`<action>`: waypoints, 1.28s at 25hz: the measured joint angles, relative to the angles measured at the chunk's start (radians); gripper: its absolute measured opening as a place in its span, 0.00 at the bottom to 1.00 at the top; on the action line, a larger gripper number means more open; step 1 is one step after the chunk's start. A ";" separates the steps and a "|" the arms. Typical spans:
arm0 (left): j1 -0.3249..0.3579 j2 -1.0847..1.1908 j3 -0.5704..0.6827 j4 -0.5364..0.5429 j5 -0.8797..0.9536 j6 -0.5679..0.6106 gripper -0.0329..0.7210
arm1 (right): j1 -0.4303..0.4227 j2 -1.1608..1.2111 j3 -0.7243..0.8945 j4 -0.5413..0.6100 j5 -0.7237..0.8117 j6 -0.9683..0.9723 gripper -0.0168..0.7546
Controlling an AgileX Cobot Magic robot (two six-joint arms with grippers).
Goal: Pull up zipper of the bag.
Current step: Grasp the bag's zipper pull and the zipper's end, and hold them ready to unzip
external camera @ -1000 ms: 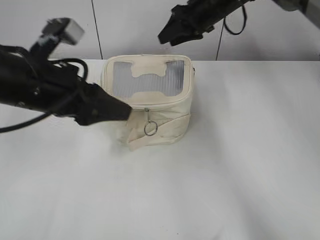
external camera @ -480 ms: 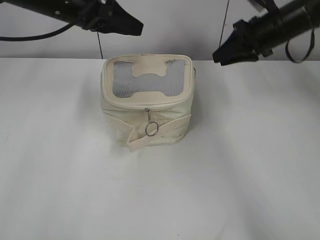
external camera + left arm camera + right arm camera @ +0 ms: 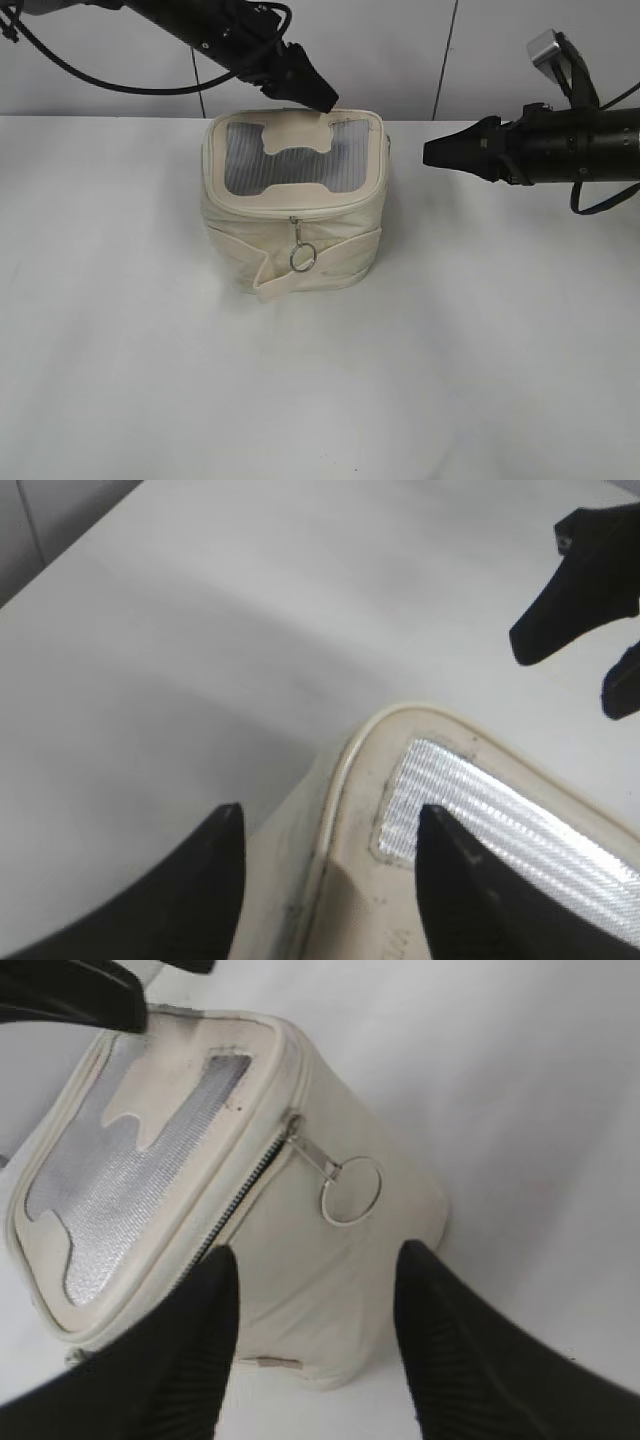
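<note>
The bag [image 3: 292, 205] is sitting upright near the middle of the white table [image 3: 480, 350], its grey see-through top panel [image 3: 290, 158] facing up. The zipper [image 3: 297, 212] is running along the front top rim, and its silver pull with ring [image 3: 301, 254] is hanging down the front face above the flat strap [image 3: 310, 272].

The left gripper [image 3: 318, 96] is hovering at the bag's rear top edge; its jaws are standing apart over the rim corner in the left wrist view, gripping nothing, though contact with the fabric cannot be judged.

The right gripper [image 3: 432, 153] is pointing at the bag from the right, apart from it. In the right wrist view its two fingers [image 3: 195, 1350] are spread wide and empty, framing the bag's side and the ring pull.

A panelled wall [image 3: 400, 50] is standing behind the table.
</note>
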 joint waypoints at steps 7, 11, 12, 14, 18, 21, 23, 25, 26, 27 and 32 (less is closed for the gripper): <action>0.000 0.013 -0.006 0.068 0.018 -0.026 0.61 | 0.020 0.001 0.002 0.032 -0.001 -0.060 0.61; 0.000 0.045 -0.008 0.072 0.044 -0.051 0.57 | 0.031 0.002 0.002 0.034 -0.002 -0.072 0.61; 0.000 0.046 -0.011 0.081 0.041 -0.059 0.51 | 0.033 0.003 0.002 0.034 -0.006 -0.080 0.61; 0.000 0.046 -0.016 0.102 0.042 -0.065 0.27 | 0.041 0.012 0.002 0.035 -0.036 -0.093 0.61; -0.001 0.046 -0.017 0.104 0.042 -0.069 0.13 | 0.077 0.046 0.002 0.054 -0.108 -0.159 0.61; -0.001 0.046 -0.017 0.103 0.041 -0.071 0.13 | 0.118 0.080 0.001 0.104 -0.141 -0.236 0.61; -0.001 0.046 -0.017 0.103 0.041 -0.071 0.13 | 0.140 0.104 -0.015 0.111 -0.175 -0.264 0.61; -0.001 0.046 -0.017 0.103 0.041 -0.071 0.13 | 0.152 0.124 -0.045 0.118 -0.208 -0.282 0.61; -0.001 0.046 -0.017 0.103 0.041 -0.071 0.13 | 0.156 0.136 -0.062 0.118 -0.215 -0.287 0.61; -0.001 0.046 -0.017 0.103 0.041 -0.072 0.13 | 0.158 0.149 -0.078 0.119 -0.220 -0.288 0.61; -0.001 0.046 -0.017 0.104 0.041 -0.072 0.13 | 0.169 0.205 -0.158 0.119 -0.241 -0.292 0.61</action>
